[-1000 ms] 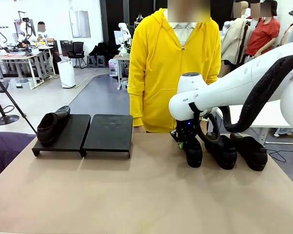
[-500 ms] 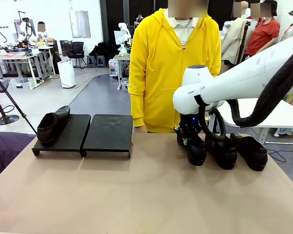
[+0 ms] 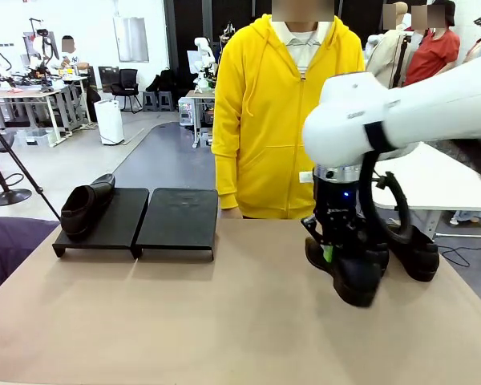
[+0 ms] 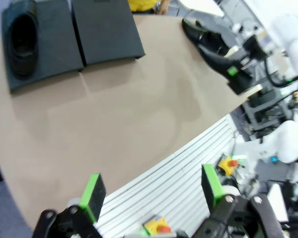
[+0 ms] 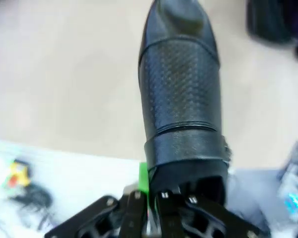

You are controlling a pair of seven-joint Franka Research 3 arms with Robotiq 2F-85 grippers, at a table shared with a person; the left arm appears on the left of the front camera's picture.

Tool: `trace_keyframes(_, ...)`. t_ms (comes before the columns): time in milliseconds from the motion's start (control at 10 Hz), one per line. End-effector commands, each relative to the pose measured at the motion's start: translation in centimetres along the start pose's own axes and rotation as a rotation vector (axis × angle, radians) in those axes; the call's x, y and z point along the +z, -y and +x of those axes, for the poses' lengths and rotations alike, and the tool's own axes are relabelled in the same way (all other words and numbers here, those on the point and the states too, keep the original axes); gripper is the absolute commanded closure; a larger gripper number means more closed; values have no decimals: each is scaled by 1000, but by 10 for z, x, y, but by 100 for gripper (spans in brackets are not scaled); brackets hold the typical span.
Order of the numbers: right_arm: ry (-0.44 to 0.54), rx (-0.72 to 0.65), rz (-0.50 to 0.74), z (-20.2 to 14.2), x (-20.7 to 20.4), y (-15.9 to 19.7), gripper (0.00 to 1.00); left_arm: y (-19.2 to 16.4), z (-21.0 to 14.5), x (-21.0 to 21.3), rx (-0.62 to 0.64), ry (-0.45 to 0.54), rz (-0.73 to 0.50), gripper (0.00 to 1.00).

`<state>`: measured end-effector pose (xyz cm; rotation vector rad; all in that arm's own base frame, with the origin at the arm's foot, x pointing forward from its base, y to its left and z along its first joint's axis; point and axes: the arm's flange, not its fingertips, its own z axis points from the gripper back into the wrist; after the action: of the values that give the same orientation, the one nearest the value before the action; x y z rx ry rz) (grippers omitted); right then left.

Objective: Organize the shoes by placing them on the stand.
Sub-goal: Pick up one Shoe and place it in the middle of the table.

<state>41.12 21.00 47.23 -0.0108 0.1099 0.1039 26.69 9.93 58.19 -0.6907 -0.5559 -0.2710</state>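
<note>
Right gripper (image 3: pixel 330 255) clamped on shoe (image 3: pixel 351 279); left gripper (image 4: pixel 152 191) wide open, empty. One shoe (image 3: pixel 86 207) on stand (image 3: pixel 176 220).

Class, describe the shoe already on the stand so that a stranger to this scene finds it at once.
Look at the brown table and find the low black stand at its far left side, made of two sloped parts. One black shoe lies on the left panel, by its outer edge. It alone is on the stand; the other shoes are at the table's right end.
</note>
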Motion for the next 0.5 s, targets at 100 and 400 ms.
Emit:
trace_keyframes(100, 113, -113, 108, -73, 18, 13, 100, 1, 1, 1, 2, 11, -12, 0)
trace_keyframes(400, 82, -87, 88, -79, 25, 11, 100, 1, 1, 1, 2, 11, -12, 0)
